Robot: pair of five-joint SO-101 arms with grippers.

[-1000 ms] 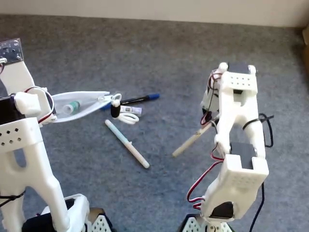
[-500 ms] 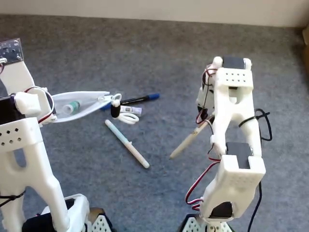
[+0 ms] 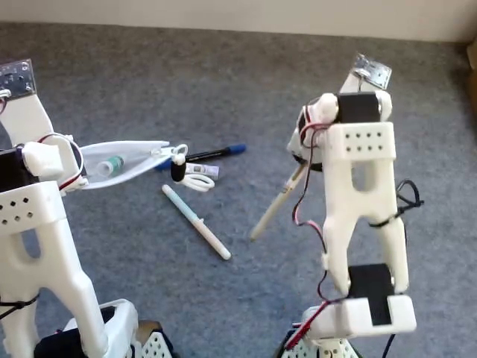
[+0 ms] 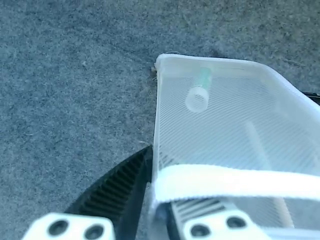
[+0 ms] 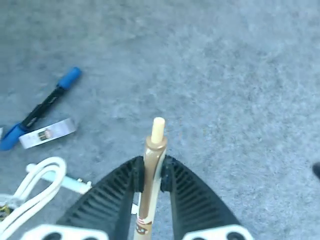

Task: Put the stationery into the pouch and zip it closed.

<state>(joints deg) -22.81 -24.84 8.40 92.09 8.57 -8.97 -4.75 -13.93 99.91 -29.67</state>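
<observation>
Pens outside the pouch [image 3: 123, 165] number three. One beige pen [image 3: 274, 209] is pinched between the fingers of the right gripper [image 5: 151, 167], its tip jutting past them. One blue-capped black marker [image 3: 212, 154] and one pale green pen [image 3: 195, 221] lie on the grey worktop [image 3: 223, 82]. The fingers of the left gripper [image 4: 157, 165] clamp the single pouch's edge. One green-capped item [image 4: 199, 92] sits inside it.
</observation>
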